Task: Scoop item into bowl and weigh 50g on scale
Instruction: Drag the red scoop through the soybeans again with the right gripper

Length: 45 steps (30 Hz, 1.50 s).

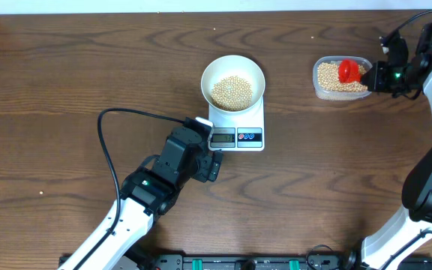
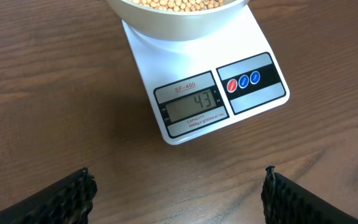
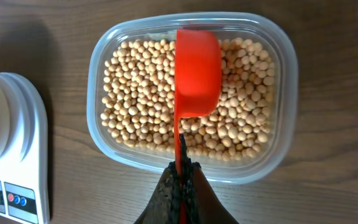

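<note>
Pale round beans [image 1: 233, 91] fill our bowl [image 1: 209, 73], scale [image 2: 185, 59] reading 43; right hand [image 3: 182, 183] grasps scoop [image 3: 197, 68], left hand [image 2: 179, 193] released.

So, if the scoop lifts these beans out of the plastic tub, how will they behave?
The beans look small, round and smooth, so they will probably flow like loose grain, not clump. Any falling outside the tub would likely roll far across the flat wooden table. A tilted red scoop may shed them quickly.

Robot lab: wooden table [image 1: 43, 75], cabled arm [image 1: 137, 196]
</note>
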### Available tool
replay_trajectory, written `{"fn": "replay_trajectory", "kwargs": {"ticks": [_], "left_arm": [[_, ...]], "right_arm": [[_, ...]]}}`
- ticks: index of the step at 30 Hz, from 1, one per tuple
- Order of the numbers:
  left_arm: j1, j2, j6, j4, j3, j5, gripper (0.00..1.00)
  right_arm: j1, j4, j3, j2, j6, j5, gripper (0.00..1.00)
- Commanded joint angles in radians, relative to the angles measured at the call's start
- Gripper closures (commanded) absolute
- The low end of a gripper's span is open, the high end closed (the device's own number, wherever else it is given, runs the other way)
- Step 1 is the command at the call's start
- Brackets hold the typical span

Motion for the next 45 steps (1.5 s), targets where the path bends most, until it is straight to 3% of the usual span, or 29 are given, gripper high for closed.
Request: {"fn": "replay_trajectory", "kwargs": {"ticks": [1, 13, 25, 45], "left_arm": [[0.002, 0.002, 0.005, -0.002, 0.002, -0.005, 0.12], [0.002, 0.002, 0.005, -0.002, 0.002, -0.005, 0.12], [0.002, 0.002, 0.005, -0.002, 0.002, -0.005, 0.12], [0.002, 0.002, 0.005, -0.002, 0.002, -0.005, 0.12]], "right_arm": [[0.021, 0.005, 0.011, 0.036, 0.021, -0.045, 0.99], [0.055, -0.041, 0.01, 0.071, 0.021, -0.148, 0.99], [-0.101, -0.042, 0.012, 0.038, 0.031, -0.257, 0.99], [-0.109, -0.05, 0.012, -0.064, -0.039, -0.174, 0.98]]}}
